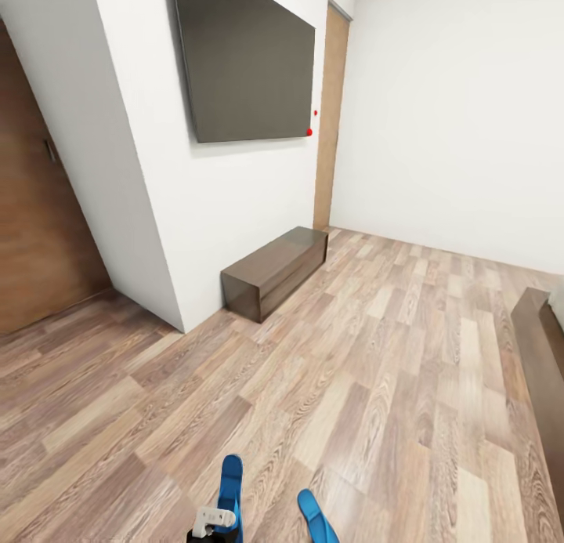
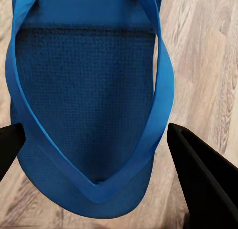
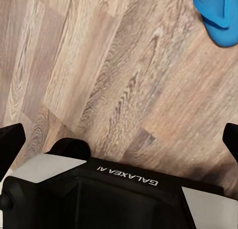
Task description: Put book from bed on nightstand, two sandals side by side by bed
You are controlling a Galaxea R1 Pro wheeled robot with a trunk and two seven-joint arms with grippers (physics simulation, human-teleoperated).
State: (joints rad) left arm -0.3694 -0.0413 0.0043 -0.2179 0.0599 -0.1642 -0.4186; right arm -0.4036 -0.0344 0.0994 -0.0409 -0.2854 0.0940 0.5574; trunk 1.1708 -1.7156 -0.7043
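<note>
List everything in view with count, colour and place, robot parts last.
sandals: 2, bright blue, at the head view's bottom edge, one held in the left gripper, the other on the floor apart to its right
bench: 1, dark brown, against the white wall
screen: 1, dark grey, on the wall above the bench
doors: 2, wood, one at far left, one beyond the bench
bed: 1, dark brown frame, right edge
floor: wood plank
left gripper: 1, black fingers, closed on a sandal
right gripper: 1, black, open, over bare floor
</note>
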